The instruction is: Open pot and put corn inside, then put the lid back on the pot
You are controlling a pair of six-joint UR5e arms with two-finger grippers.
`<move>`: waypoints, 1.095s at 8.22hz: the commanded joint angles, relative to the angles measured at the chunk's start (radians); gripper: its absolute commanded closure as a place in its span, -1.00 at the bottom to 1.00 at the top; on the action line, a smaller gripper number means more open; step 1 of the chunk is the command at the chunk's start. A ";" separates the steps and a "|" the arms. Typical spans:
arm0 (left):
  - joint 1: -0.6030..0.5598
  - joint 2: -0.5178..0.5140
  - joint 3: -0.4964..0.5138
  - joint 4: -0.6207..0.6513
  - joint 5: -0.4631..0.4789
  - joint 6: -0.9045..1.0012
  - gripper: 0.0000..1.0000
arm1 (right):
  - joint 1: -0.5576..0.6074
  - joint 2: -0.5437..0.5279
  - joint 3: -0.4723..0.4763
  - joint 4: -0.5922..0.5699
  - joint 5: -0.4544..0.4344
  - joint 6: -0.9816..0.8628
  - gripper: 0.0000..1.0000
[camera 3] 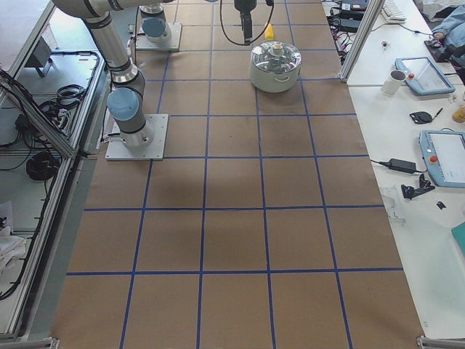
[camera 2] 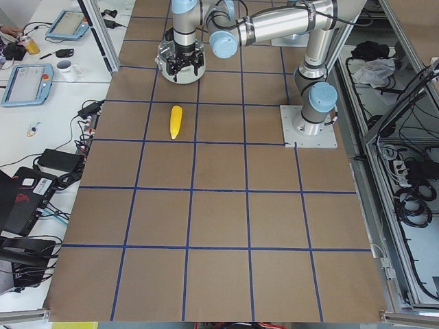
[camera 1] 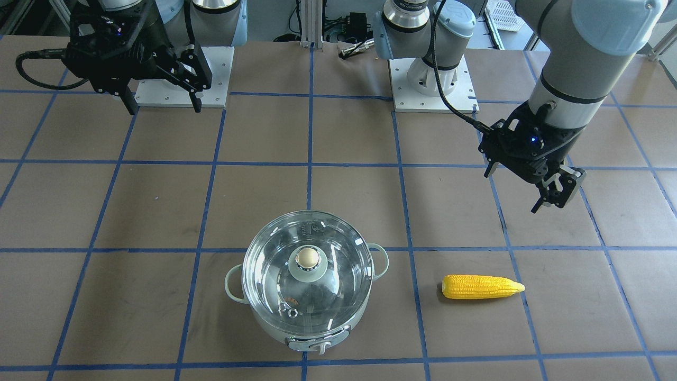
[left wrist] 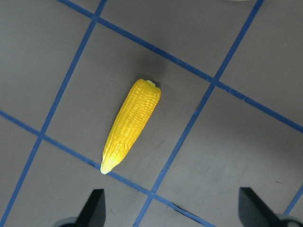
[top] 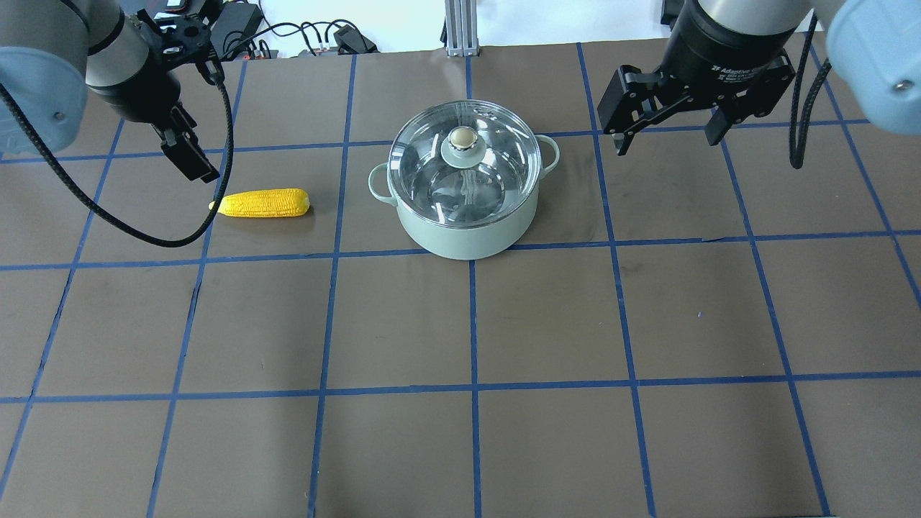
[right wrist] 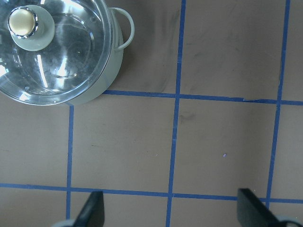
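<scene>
1. The lid [top: 466,164] sits shut on the pot [top: 468,234], near the middle of the table [top: 460,403] toward its far side in the overhead view. It is domed glass, so it is probably fairly heavy, smooth and breakable. The dome gives no hold, and the ball knob [top: 464,137] at its centre looks like the one sound place to pinch. It should be lifted straight up and set down gently.
2. The corn [top: 263,203] lies flat on the robot's left of the pot, apart from it, with its tapered tip pointing away from the pot. It looks like a stiff, light toy. The kernel ridges should give some grip, but the round body may roll, so a hold across the thick middle seems safest.
3. The right gripper [top: 667,140] hangs above the table on the pot's right, well apart from the lid. Its fingers are spread wide with nothing between them. In its wrist view the knob sits in the upper left corner, far off the line between the jaws.
4. The left gripper [left wrist: 173,208] hovers over the corn's tip end without touching it, also spread wide and empty. In its wrist view the corn lies ahead of the jaws, nearer the left finger and slanted.
</scene>
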 commanded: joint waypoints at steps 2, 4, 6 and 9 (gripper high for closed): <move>0.085 -0.163 0.002 0.086 -0.109 0.268 -1.00 | 0.000 0.000 0.000 0.002 -0.003 0.000 -1.00; 0.085 -0.239 -0.001 0.173 -0.106 0.288 -1.00 | 0.000 0.000 0.002 0.002 0.000 0.005 -1.00; 0.085 -0.298 -0.004 0.243 -0.111 0.336 -1.00 | 0.000 0.000 0.002 0.002 -0.001 0.005 -1.00; 0.085 -0.366 -0.003 0.257 -0.112 0.445 -1.00 | 0.000 0.000 0.003 0.002 -0.013 -0.006 -1.00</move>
